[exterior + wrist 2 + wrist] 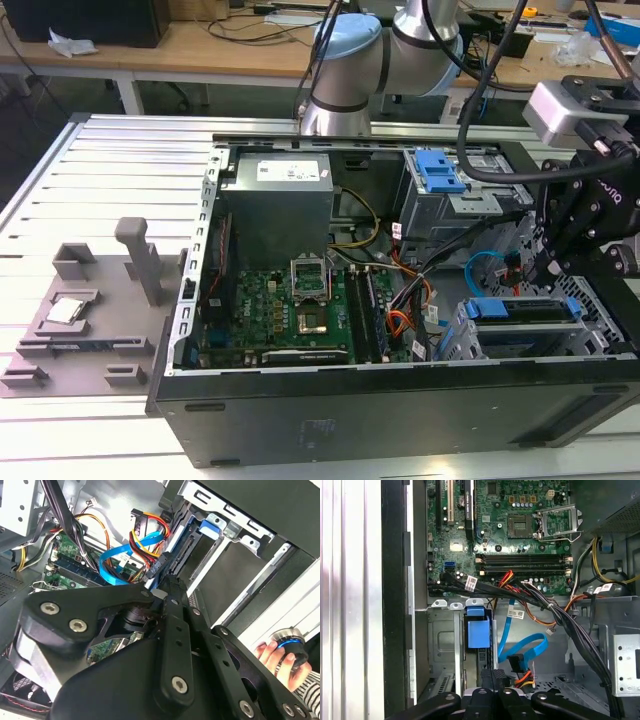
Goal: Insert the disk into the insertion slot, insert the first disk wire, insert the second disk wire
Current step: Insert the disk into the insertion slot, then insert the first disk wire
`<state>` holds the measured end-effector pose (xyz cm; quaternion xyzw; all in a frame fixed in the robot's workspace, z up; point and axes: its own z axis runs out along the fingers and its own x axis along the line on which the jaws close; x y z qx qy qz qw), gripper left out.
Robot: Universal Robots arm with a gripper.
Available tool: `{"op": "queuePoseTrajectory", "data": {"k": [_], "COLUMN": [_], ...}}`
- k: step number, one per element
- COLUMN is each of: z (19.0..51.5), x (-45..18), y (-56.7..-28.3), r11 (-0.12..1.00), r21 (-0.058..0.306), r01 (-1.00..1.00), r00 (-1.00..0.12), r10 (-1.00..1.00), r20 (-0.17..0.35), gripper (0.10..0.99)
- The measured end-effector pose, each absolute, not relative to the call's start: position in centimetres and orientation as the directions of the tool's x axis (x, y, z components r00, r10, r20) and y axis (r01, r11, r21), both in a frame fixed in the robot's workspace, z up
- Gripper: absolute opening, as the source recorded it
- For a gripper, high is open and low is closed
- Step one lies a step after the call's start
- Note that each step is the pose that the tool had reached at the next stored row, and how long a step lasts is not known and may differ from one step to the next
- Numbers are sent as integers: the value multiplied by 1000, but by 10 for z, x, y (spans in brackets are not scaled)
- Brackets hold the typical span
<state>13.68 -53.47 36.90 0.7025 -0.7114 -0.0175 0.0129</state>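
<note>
Biggest thing on my screen is the slotted aluminium table (100, 170), with the open computer case (400, 410) lying on its side on it. The motherboard (290, 305) sits in the middle of the case, so I'm placing everything off that.

The arm (350, 70) comes in from behind the motherboard in the exterior view. It bends over toward that view's right, with the wrist pitched down into the case past the board's edge.

The insertion slot (462, 338) is just beside the motherboard, on the exterior view's right of it. The disk (520, 308) is seated in that cage. In the first wrist view its blue carrier (478, 632) is lined up between the cage walls, just off the board's edge.

The gripper (493, 677) hangs right at the end of the disk that faces away from the motherboard. Its jaws are pulled almost together. Honestly I can't make out whether anything is pinched between them, it's all black on black down there.

A blue cable (522, 647) loops just beside the disk, with orange and red wires (524, 681) next to its plug.

Well away from the board, in the second wrist view, a person's hand (272, 652) rests on a small knob (291, 645).
</note>
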Motion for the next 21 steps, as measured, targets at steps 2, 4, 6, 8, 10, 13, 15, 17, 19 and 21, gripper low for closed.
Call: {"op": "queuePoseTrajectory", "data": {"k": [2, 4, 6, 8, 10, 13, 15, 17, 19, 21], "z": [369, 369, 369, 369, 369, 370, 369, 363, 359, 359], "x": [137, 137, 137, 137, 137, 138, 140, 149, 149, 149], "y": [-535, -535, -535, -535, -535, -519, -517, -516, -516, -516], "r11": [13, 13, 13, 12, 13, 13, 13, 13, 14, 14], "r21": [43, 43, 43, 43, 43, 43, 47, 60, 61, 61], "r01": [-999, -999, -999, -999, -999, -999, -999, -998, -998, -998], "r00": [-13, -13, -13, -13, -13, -13, -13, -13, -13, -13], "r10": [-1000, -1000, -1000, -1000, -1000, -1000, -1000, -1000, -1000, -1000], "r20": [-6, -6, -6, -6, -6, 5, 5, 5, 5, 5], "gripper": [106, 114, 114, 302, 302, 302, 302, 302, 302, 286]}}
